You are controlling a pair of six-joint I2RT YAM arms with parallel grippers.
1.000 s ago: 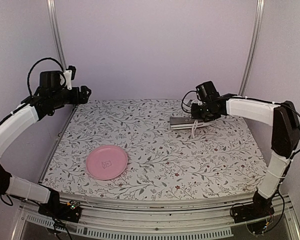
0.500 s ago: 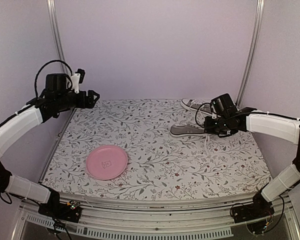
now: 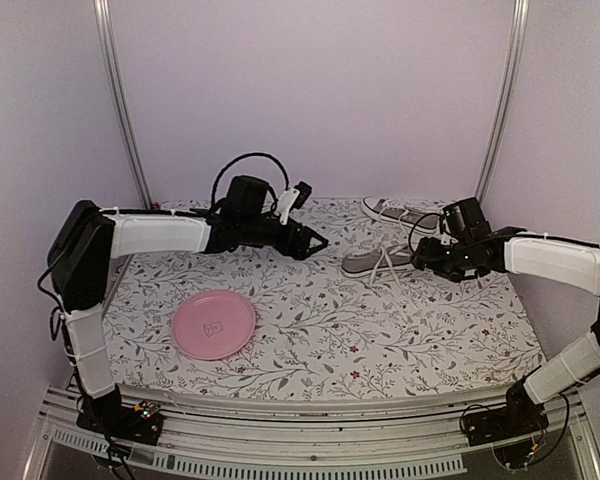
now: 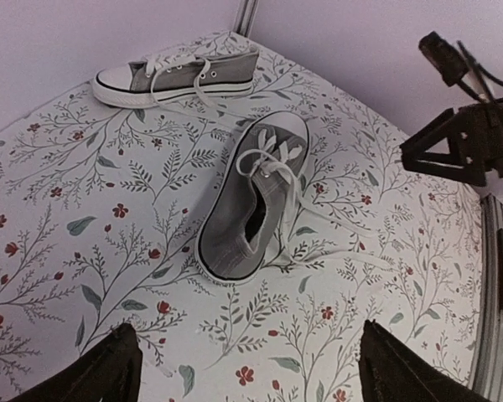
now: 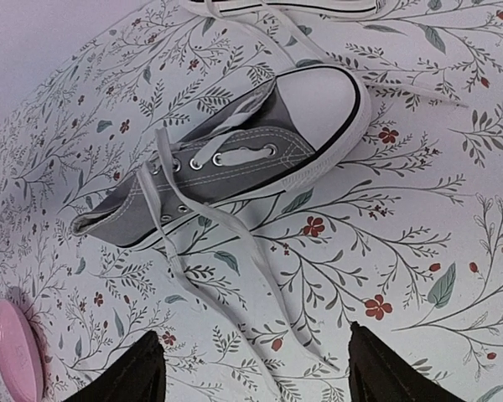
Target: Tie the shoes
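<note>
K: Right pincer (image 5: 251,368), status?
M: Jaws stand wide apart with nothing between them. It faces the near shoe (image 5: 235,159).
K: Left pincer (image 4: 251,377)?
M: Also spread wide and empty. It hangs over the desk (image 3: 380,340) on the heel side of the near shoe.
K: Shoe positions.
M: Both are on the desk, in its far right part. The near shoe lies between the two pincers, toe toward the right arm. The far shoe (image 3: 395,213) sits just behind it by the back wall, toe pointing left. They are close together but apart.
K: And the laces (image 4: 268,157)?
M: White and untied on both shoes. The near shoe's ends trail over the floral cloth. One end runs toward the right pincer but is not gripped.
K: Anything else?
M: A pink plate (image 3: 213,324) sits front left, well apart from the shoes.
</note>
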